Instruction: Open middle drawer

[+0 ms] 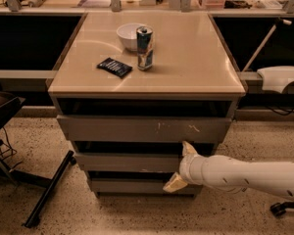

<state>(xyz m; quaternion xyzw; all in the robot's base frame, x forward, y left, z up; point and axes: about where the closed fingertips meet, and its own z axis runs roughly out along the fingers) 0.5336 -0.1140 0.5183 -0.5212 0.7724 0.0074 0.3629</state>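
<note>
Cream pincer [181,165] wide apart, fingers above and below middle drawer [127,161] front.

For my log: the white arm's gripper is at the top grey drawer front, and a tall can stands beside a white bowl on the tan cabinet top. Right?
No. The camera view shows the gripper at the plain grey middle drawer front, jaws spread, not the top one. The tall can beside the white bowl is correct.
</note>
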